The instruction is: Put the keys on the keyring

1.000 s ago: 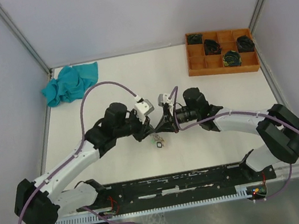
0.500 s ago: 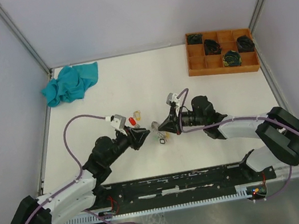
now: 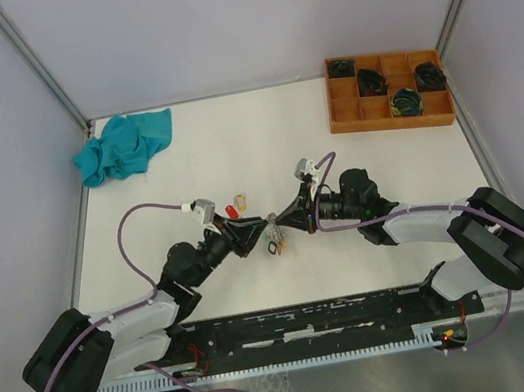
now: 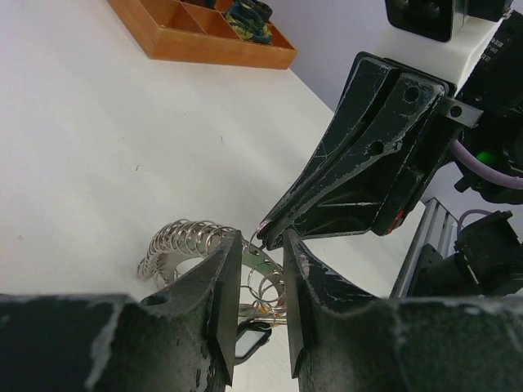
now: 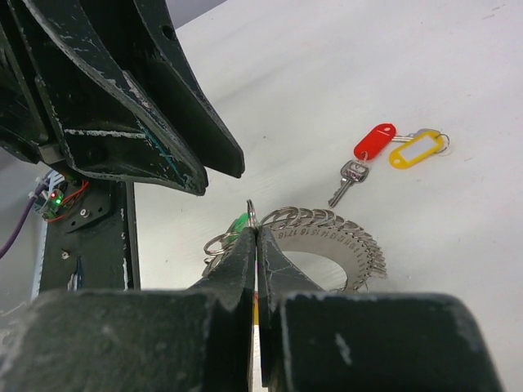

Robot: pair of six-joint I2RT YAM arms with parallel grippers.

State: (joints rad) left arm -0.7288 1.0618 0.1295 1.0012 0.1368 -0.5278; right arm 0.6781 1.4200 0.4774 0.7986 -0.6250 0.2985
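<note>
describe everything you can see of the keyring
The keyring is a silvery ring of many small wire loops packed along a flat metal band stamped with numbers, giving a ribbed look. It hangs above the white table between the two arms. The right pincer is shut on a thin loop at its edge, beside a green tag. The left pincer is just short of the band, fingers apart. A small dark tag lies against it.

Left gripper (image 3: pixel 261 225) moved back toward right gripper (image 3: pixel 284 222), tips now meeting over keyring (image 5: pixel 343 238)
</note>
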